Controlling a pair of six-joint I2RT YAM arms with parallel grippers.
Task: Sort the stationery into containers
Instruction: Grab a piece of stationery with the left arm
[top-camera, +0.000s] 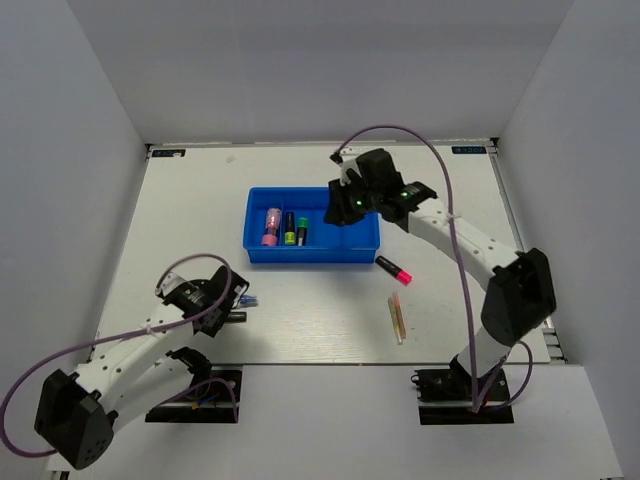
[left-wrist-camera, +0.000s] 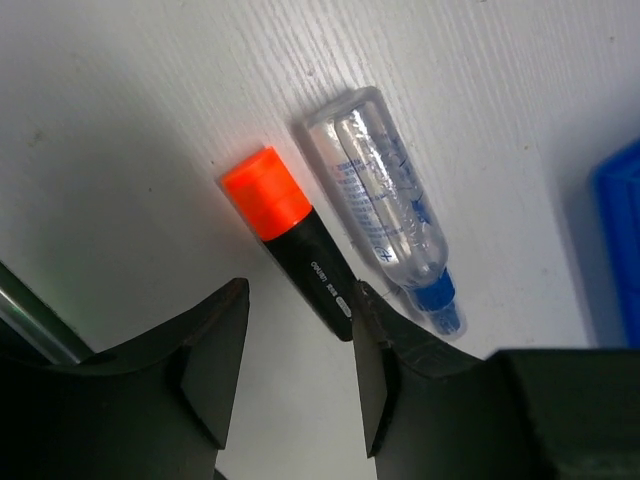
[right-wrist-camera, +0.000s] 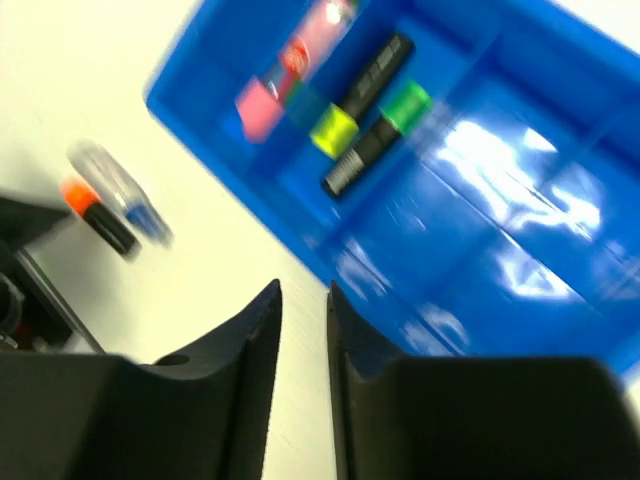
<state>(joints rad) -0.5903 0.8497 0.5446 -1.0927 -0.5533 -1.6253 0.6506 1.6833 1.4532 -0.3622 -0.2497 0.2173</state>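
The blue tray (top-camera: 352, 243) holds a pink tube (top-camera: 270, 226), a yellow-capped marker (top-camera: 289, 229) and a green-capped marker (top-camera: 302, 231) in its left compartments. My right gripper (top-camera: 345, 208) hovers over the tray's middle. Its jaws stand a narrow gap apart with nothing between them (right-wrist-camera: 305, 292). My left gripper (left-wrist-camera: 300, 365) is open and low over the table. An orange-capped marker (left-wrist-camera: 295, 240) lies with its black end just inside the jaws, against the right finger. A clear bottle with a blue neck lies beside it. A pink-capped marker (top-camera: 394, 270) and thin pale sticks (top-camera: 397, 318) lie right of the tray's front.
The right wrist view shows the tray (right-wrist-camera: 500, 250), its two right compartments bare, and the orange marker (right-wrist-camera: 95, 210) by the left arm. White walls enclose the table on three sides.
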